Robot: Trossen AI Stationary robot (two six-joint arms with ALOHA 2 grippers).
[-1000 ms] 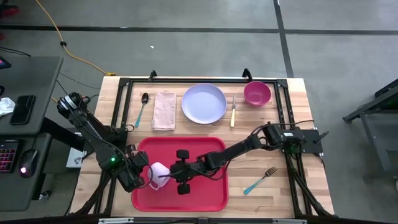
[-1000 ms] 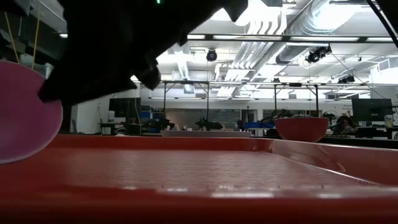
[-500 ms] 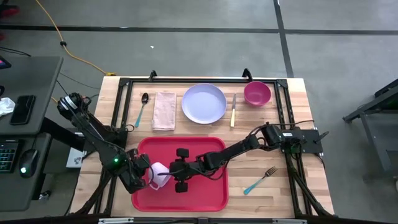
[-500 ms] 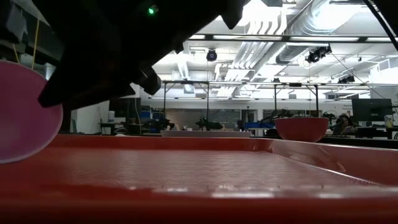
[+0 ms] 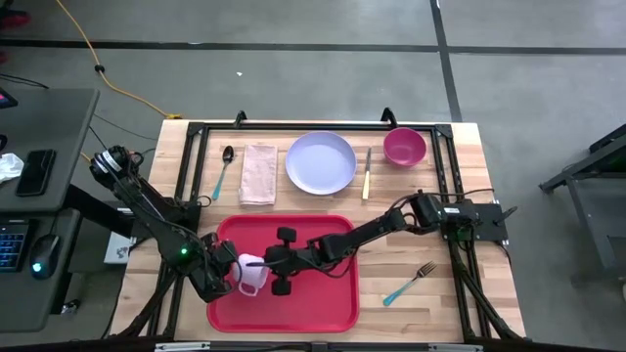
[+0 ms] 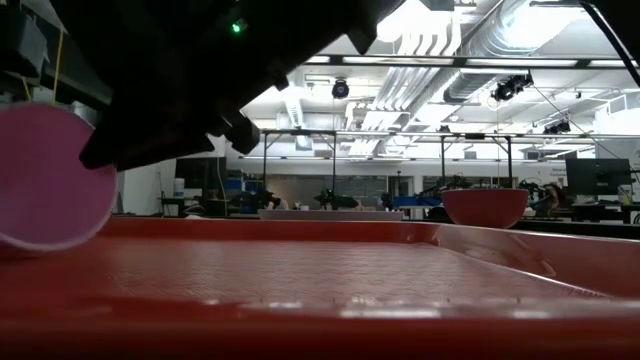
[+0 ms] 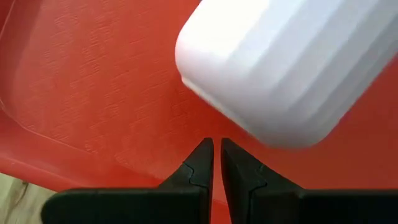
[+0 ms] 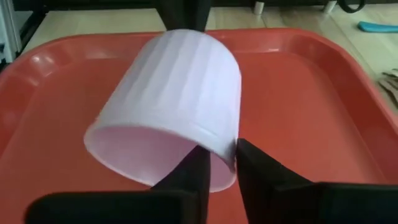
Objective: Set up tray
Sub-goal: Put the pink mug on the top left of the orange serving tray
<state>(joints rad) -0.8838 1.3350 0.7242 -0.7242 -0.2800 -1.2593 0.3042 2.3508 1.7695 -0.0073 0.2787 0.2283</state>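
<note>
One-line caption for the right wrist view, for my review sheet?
Right gripper pinches the rim of a tipped pale pink cup over the red tray.

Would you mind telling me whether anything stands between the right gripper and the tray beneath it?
Yes: a pale pink cup lies tipped on the tray, and the right gripper has its fingers closed on the cup's rim. The left gripper sits at the cup's other side.

A cup [image 5: 250,273] lies tipped on the tray [image 5: 323,303], at the near-left part of the table [image 5: 469,303], between the left gripper [image 5: 227,278] and the right gripper [image 5: 262,262], whose fingers appear to pinch its rim. Behind the tray, left to right: spoon [image 5: 223,171], napkin [image 5: 258,174], plate [image 5: 321,162], knife [image 5: 367,174], bowl [image 5: 404,146]. A fork [image 5: 409,283] lies right of the tray.
</note>
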